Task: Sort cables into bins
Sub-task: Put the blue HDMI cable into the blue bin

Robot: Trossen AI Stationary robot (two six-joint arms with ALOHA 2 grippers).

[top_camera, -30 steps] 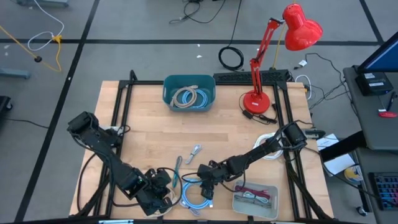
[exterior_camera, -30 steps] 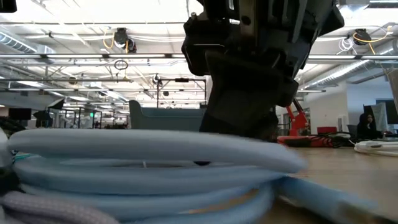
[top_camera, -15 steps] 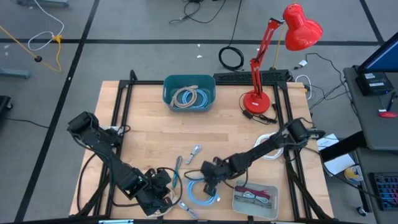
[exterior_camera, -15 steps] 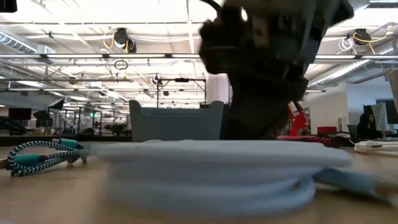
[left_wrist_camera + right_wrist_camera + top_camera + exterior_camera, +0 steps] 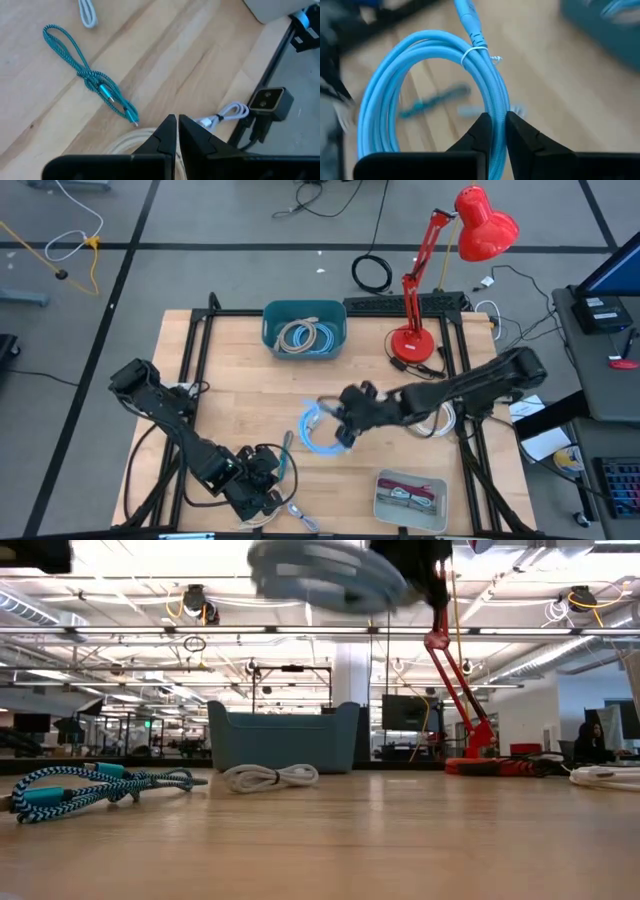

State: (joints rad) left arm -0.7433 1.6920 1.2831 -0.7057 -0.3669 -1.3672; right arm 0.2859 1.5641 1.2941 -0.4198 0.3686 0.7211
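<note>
Since a second ago, the right gripper has lifted the light blue coil off the near edge of the table and carried it toward the teal bin. From above, the coil now hangs over the middle of the boards, between that bin and the grey tray, which holds maroon pieces. A beige and a blue coil lie inside the teal bin. The left gripper waits at the near edge, well apart from the teal bin.

At table height, the blue coil floats high above the wood. In front of the teal bin lies a white cable, and off to its side a teal braided cable.

The left wrist camera shows its fingers closed together, empty, above a beige coil, the teal cable beyond.

The right wrist camera shows its fingers clamped on the blue coil
</note>
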